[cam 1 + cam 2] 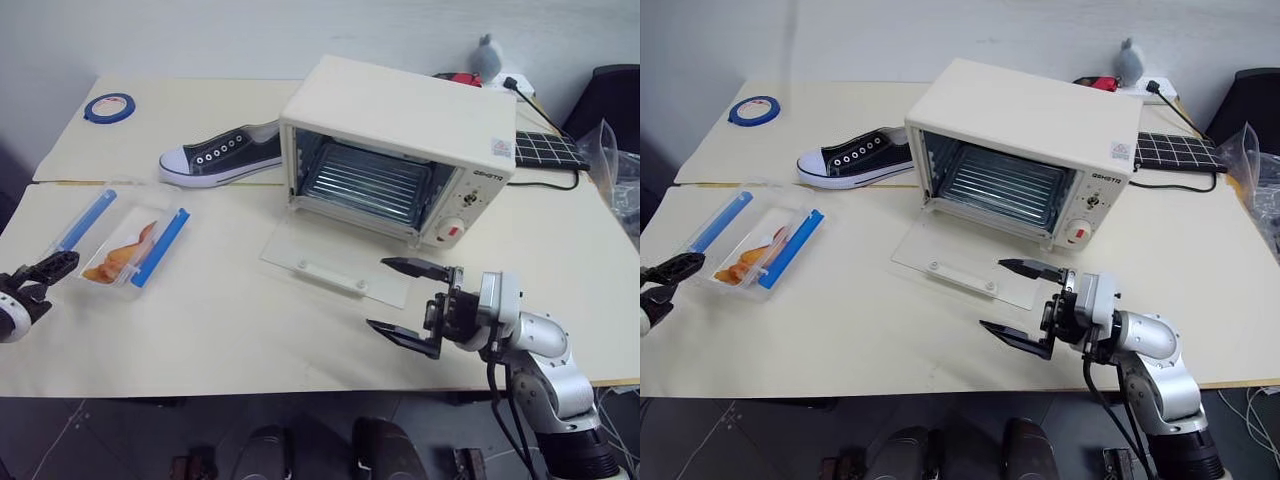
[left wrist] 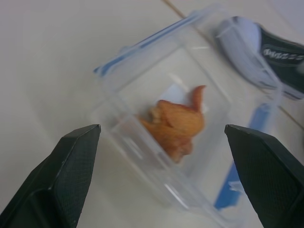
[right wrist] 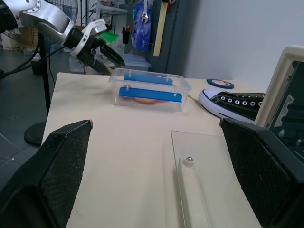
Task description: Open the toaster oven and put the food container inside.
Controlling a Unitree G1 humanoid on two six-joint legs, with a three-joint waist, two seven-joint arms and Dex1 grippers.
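The cream-white boxy toaster oven (image 1: 400, 140) sits toward the far right of the pale surface (image 1: 230, 330), its glass door (image 1: 335, 262) already dropped flat onto the surface, so the wire rack inside is open to a load. The clear rectangular plastic food container (image 1: 128, 243) with blue side clips and orange food rests near the surface's left edge. The left claw (image 1: 42, 270) hangs just beside its near end, fingers spread wide, apparently lining up to straddle it. The right claw (image 1: 410, 301), also spread and empty, waits near the front edge, beside the door.
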